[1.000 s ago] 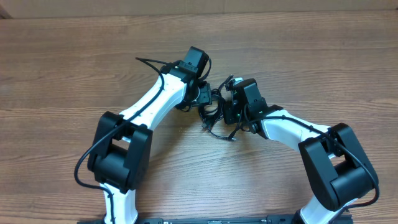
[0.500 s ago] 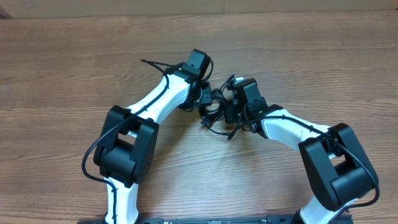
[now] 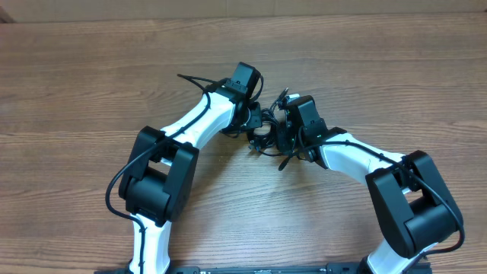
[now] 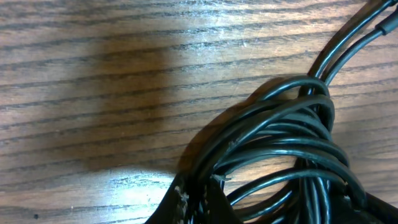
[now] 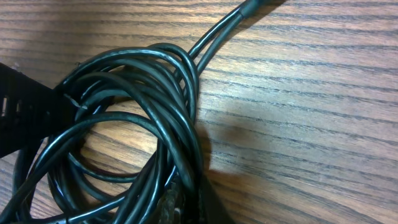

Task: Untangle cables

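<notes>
The cables (image 3: 264, 137) are a tangle of thin black cords on the wooden table, lying between my two grippers. In the left wrist view the cables (image 4: 280, 140) form several overlapping loops, and my left gripper (image 4: 198, 204) is shut with strands pinched at its tips. My left gripper (image 3: 256, 124) sits at the bundle's left side. From the opposite side my right gripper (image 3: 280, 137) meets the tangle. In the right wrist view the coiled cables (image 5: 124, 106) run down into my right gripper (image 5: 186, 200), which is shut on them. Two straight ends (image 5: 217, 31) lead away.
The wooden table (image 3: 396, 84) extends on all sides. A loose cable end (image 3: 283, 164) pokes out toward the front. My left gripper's black body (image 5: 18, 112) shows at the left edge of the right wrist view.
My left gripper slid right into the tangle and went from open to shut on the cords. The left arm's elbow shifted right. The right arm stayed put.
</notes>
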